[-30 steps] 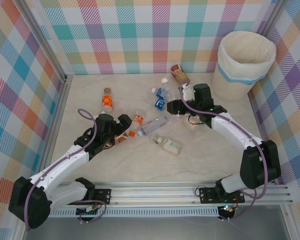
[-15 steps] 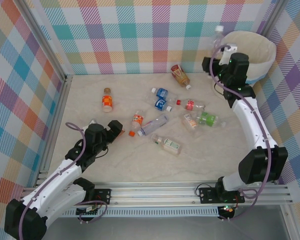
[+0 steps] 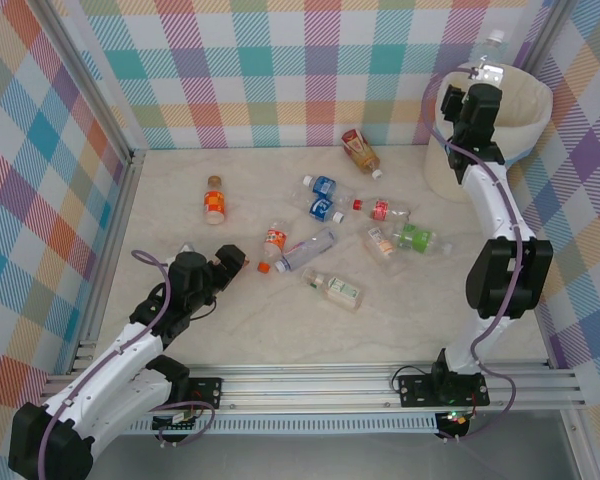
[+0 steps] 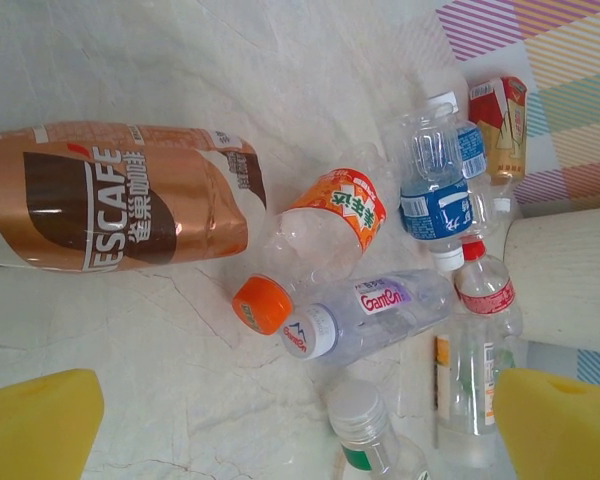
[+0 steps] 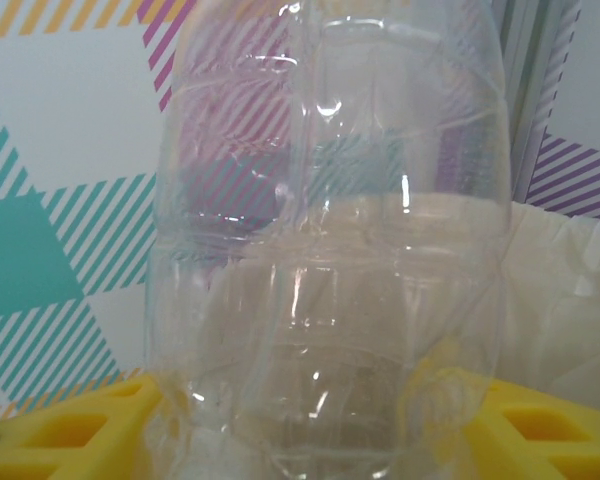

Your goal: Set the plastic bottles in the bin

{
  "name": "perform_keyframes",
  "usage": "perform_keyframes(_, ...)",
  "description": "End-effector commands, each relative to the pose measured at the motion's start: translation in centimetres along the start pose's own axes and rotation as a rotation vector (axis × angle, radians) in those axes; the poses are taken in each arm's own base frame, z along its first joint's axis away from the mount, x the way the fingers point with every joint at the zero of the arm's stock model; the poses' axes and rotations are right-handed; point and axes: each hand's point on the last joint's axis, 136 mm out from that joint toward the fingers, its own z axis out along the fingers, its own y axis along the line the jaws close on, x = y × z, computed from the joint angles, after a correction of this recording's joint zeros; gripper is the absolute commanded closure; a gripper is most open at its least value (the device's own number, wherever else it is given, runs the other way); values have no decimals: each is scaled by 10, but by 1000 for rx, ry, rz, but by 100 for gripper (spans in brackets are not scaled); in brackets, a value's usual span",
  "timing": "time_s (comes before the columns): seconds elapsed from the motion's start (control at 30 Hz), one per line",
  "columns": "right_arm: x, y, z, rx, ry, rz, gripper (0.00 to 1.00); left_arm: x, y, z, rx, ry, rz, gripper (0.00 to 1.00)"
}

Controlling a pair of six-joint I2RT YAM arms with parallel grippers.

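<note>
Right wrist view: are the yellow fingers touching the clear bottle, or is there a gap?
Touching. The right wrist view shows the clear bottle sitting between the yellow fingers, with its lower sides pressed against both.

1. Bright, even light from above; shadows on the worktop [image 3: 280,330] are faint.
2. Small glare streaks cross the clear bottle [image 5: 330,250], which is close and soft.
3. The left wrist's yellow fingers [image 4: 35,425] look slightly blurred.

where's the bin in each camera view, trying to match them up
Top external: the bin stands in the far right corner, beside the right pincer holding a clear bottle.
Left wrist: the bin's cream wall lies at the right edge, beyond the lying bottles.
Right wrist: the bin sits at right, behind the clear bottle.
Shared landmark: the checked wall behind the bin.
</note>
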Motion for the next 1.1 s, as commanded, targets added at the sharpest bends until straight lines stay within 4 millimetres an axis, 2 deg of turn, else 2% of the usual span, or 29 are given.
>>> perform_keyframes(0.0,-51,-14,-4,14,-125,82,37,-5,-3,-1,25,-20,-20,0)
perform_keyframes(0.1,-56,-11,-5,-55,-129,152,36,-5,-1,-1,20,-21,-21,0)
perform_keyframes(0.33,-61,-25,-5,21,-252,220,36,-5,1,3,11,-21,-22,0)
perform_keyframes(0.47,-48,-48,7,166,-312,220,36,-3,1,5,9,-12,-24,0)
perform_keyframes(0.73,-23,-58,38,201,-189,159,32,-4,7,5,-12,-21,-25,0)
perform_keyframes(0.9,-11,-83,44,267,-125,150,30,-4,8,7,-18,-19,-28,0)
perform_keyframes(1.07,-12,-83,46,273,-110,60,23,-2,11,11,-38,-6,-28,0)
